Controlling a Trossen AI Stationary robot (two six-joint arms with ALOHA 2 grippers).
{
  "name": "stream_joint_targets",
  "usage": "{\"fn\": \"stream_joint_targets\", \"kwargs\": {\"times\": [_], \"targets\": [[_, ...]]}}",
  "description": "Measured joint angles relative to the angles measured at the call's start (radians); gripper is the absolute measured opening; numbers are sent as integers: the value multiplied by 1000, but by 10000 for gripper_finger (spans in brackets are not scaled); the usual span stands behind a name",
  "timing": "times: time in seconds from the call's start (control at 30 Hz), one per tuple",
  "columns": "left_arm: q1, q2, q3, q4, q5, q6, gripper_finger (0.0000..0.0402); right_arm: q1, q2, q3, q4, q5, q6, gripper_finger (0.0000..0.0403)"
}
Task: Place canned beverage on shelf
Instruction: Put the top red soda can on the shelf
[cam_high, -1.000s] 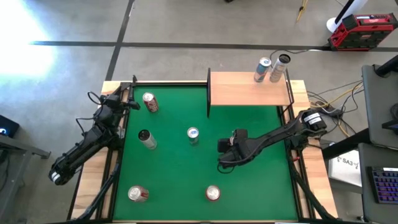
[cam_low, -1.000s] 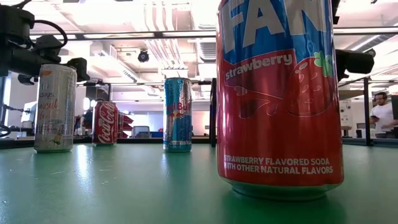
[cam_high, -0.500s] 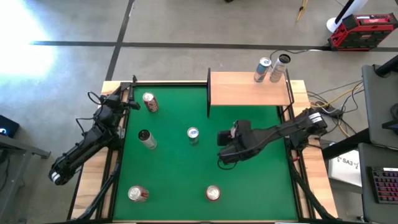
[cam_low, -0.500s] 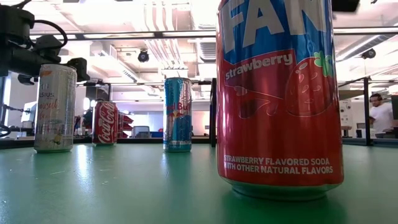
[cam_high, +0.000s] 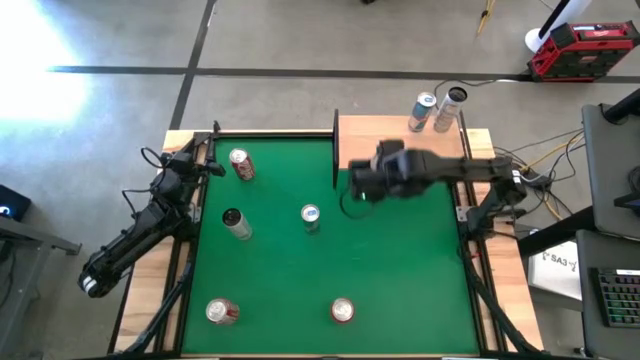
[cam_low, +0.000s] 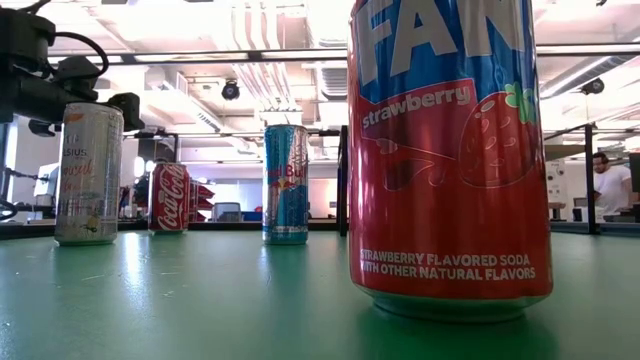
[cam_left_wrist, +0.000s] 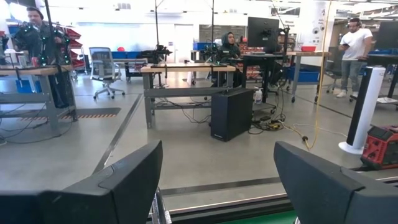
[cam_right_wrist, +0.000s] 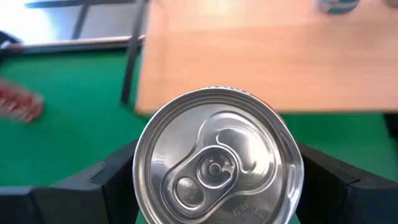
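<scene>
The shelf (cam_high: 400, 142) is a tan board at the table's far right, and two cans (cam_high: 423, 112) (cam_high: 452, 108) stand on its far right end. My right gripper (cam_high: 358, 185) is above the green table at the shelf's near left corner. It is shut on a silver-topped can (cam_right_wrist: 217, 158). The shelf board also shows in the right wrist view (cam_right_wrist: 249, 56), beyond the can. My left gripper (cam_high: 208, 165) waits at the table's far left edge, open and empty, as the left wrist view (cam_left_wrist: 217, 180) shows. My right gripper pinches the can between its two fingers (cam_right_wrist: 109, 177), one on each of two opposite sides (cam_right_wrist: 142, 180) just below the rim. The fingers come from above, pointing down. The can is upright with its top facing the wrist camera, and it is lifted clear of the table.
Several cans stand on the green table: a red one (cam_high: 241, 164) at the far left, a dark-topped one (cam_high: 236, 224), a blue one (cam_high: 310, 217), and two red ones (cam_high: 222, 312) (cam_high: 342, 311) near the front edge. The shelf's dark side panel (cam_high: 336, 150) stands upright.
My right gripper has risen out of the low view. It has gone from the table's middle toward the far edge, up to the shelf's near left corner.
</scene>
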Motion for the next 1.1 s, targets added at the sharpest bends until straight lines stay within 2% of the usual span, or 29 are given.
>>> {"fn": "stream_joint_targets", "kwargs": {"times": [0.2,0.37,0.47,0.77,1.1], "targets": [[0,0,0,0,0,0,293,-174,0,21,10,-12,-90,298],[0,0,0,0,0,0,293,-310,0,7,37,-63,-126,324],[0,0,0,0,0,0,293,-374,1,-3,60,-94,-163,326],[0,0,0,0,0,0,293,-487,29,-6,146,-105,-275,311],[0,0,0,0,0,0,293,-589,84,-6,200,-105,-274,310]]}}
